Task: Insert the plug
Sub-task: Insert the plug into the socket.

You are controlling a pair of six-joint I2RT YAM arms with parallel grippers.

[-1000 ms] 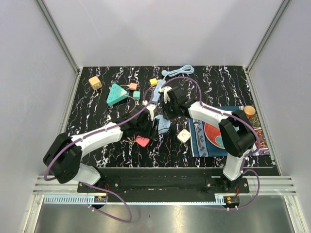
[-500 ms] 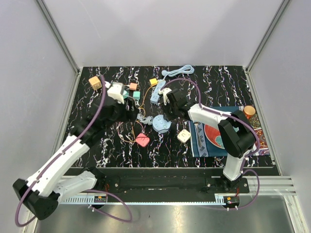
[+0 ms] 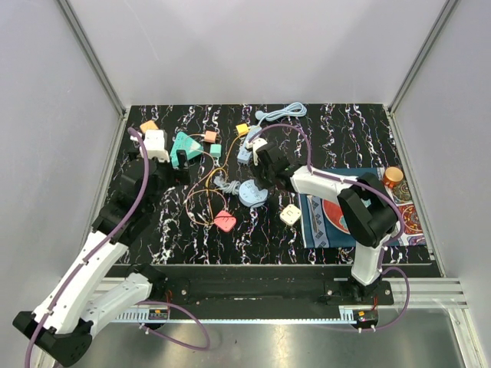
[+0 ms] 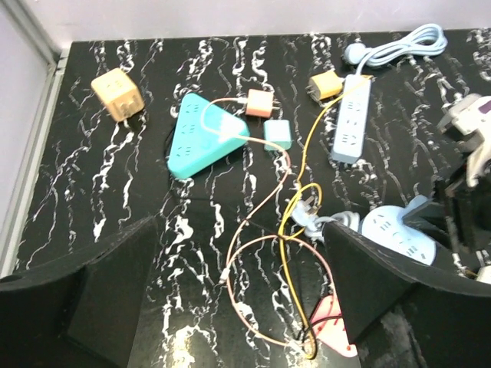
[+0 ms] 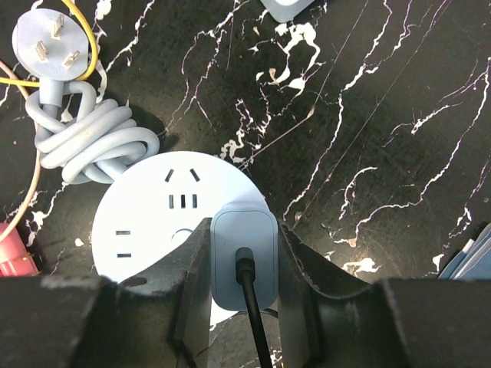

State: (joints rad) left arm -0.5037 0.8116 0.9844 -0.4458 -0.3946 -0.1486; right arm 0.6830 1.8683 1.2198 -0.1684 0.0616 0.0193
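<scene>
Surface: black tabletop [image 3: 345, 130] veined with white, boxed in by pale grey walls, with an aluminium rail along the bottom of the overhead view.
Left side: the left gripper [image 4: 239, 230] hangs over the upper left of the overhead view. Its two dark fingers [image 4: 115, 291] are spread wide with nothing between them.
Right side: the right gripper [image 5: 244, 225] is at the centre of the overhead view, with its jaws closed narrowly on the plug [image 5: 230, 253].
Task item: the plug is pale blue and rounded, and a black lead runs from it towards the bottom of the right wrist view. It stands over the right-hand side of the round socket hub [image 5: 146, 222]. Whether its pins are seated cannot be told.
Hub: pale blue disc, lying flat at the centre of the overhead view, with its slot openings showing to the upper left of the plug.
Beside hub: a coiled grey cord [image 5: 84, 142] touches its upper-left edge and ends in a three-pin head [image 5: 47, 46].
Upper left: teal triangular strip [image 4: 201, 134] and orange cube adapter [image 4: 116, 93].
Upper centre: straight pale strip [image 4: 350, 119], with a yellow cable [image 4: 295, 230] looping below it.
Lower centre: pink adapter [image 3: 225, 222].
Right: patterned cloth [image 3: 337, 215].
</scene>
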